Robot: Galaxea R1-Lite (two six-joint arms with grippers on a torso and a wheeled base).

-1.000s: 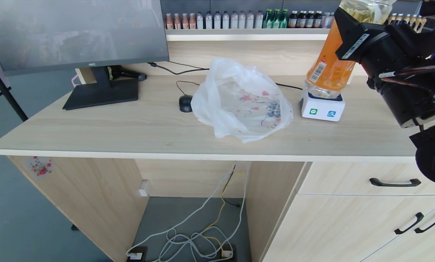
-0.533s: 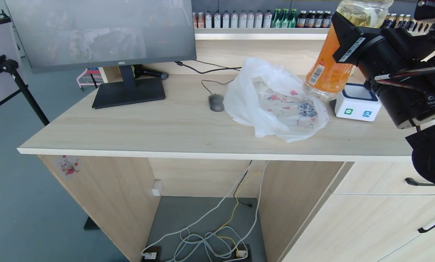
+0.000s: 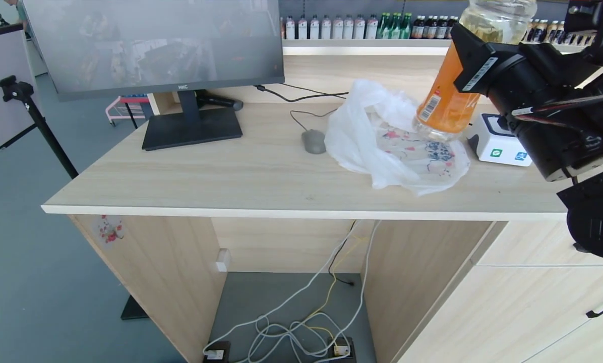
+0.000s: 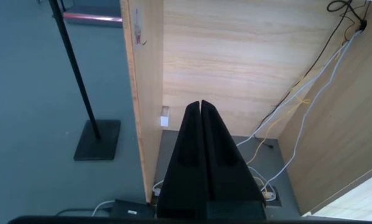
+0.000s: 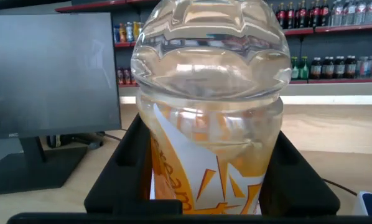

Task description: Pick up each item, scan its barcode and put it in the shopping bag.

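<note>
The head view sets the orange drink bottle tilted in the air, with its lower end over the white plastic shopping bag on the desk and a barcode facing out. The white scanner beside the bag carries a green and a blue sticker. The right wrist view adds the right gripper clamping the bottle from both sides, across a white-and-orange label whose print is unreadable. The left wrist view has the left gripper low beside the desk, its fingers pressed together on nothing.
</note>
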